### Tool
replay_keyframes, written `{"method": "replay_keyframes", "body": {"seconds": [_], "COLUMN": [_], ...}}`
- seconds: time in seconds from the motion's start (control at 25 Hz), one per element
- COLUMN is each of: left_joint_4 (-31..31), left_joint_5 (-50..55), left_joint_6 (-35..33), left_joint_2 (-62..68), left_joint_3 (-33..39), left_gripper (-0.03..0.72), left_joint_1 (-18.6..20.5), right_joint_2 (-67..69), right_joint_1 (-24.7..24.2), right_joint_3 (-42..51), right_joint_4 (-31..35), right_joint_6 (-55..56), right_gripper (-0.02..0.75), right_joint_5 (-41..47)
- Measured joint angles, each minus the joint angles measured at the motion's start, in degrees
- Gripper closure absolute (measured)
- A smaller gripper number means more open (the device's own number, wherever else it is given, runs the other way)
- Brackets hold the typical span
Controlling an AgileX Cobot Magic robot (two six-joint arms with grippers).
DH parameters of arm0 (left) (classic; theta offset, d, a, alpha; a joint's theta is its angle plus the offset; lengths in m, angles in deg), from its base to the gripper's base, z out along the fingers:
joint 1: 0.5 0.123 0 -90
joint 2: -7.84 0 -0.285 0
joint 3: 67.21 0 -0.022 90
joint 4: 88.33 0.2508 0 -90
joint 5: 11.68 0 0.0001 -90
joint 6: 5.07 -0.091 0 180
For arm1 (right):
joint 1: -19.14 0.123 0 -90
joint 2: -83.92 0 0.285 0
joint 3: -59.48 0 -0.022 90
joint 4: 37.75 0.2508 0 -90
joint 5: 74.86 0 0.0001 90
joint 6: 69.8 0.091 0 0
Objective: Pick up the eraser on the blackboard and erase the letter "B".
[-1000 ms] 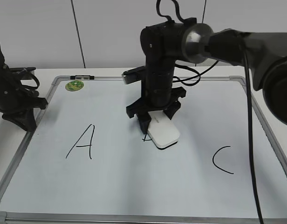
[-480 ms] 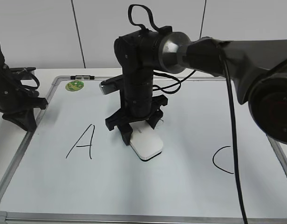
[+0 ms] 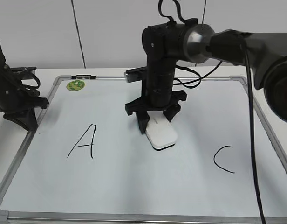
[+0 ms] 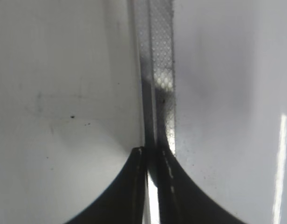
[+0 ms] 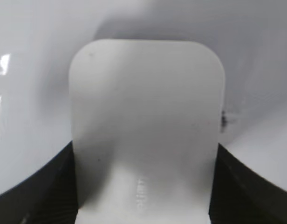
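Eraser [image 3: 160,136] strokes are under way in the middle of the whiteboard [image 3: 134,186]. The right gripper [image 3: 155,122] points straight down and pinches the white eraser by its long sides, pressing its dark underside flat on the board between the "A" [image 3: 81,141] and the "C" [image 3: 223,160].

Half a second ago the arm and eraser sat further left, nearer the "A"; a second ago they were about where they are now — so the arm is sweeping left and right across the same patch. No clear "B" shows on the board now. The right wrist camera shows only a small dark smudge [image 5: 224,120] just beside the eraser's right edge, likely a last trace of ink; anything under the eraser is hidden. My guess is the job is nearly finished, with one more pass needed over that smudge.

The left gripper [image 4: 152,154] rests at the board's left frame [image 4: 157,70], its fingers pressed together, holding nothing.
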Motion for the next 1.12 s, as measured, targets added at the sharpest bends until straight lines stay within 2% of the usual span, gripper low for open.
{"method": "replay_keyframes", "body": {"seconds": [0.4,0.56,0.76,0.96,1.12], "left_joint_4": [0.21,0.21,0.31,0.31,0.31], "left_joint_5": [0.0,0.0,0.0,0.0,0.11], "left_joint_6": [0.0,0.0,0.0,0.0,0.0], "left_joint_2": [0.0,0.0,0.0,0.0,0.0], "left_joint_3": [0.0,0.0,0.0,0.0,0.0], "left_gripper": [0.648,0.648,0.648,0.648,0.648], "left_joint_1": [0.0,0.0,0.0,0.0,0.0], "right_joint_2": [0.0,-0.95,-5.66,-12.74,-18.08], "right_joint_1": [-8.3,-8.81,-9.17,-9.81,-11.48], "right_joint_3": [-0.4,0.08,1.6,8.1,17.91], "right_joint_4": [-4.22,-4.38,-7.78,-11.73,-11.91], "right_joint_6": [1.08,1.08,1.22,3.03,4.13], "right_gripper": [0.237,0.237,0.237,0.237,0.237], "right_joint_5": [0.0,-0.19,-0.65,-0.74,-0.84]}}
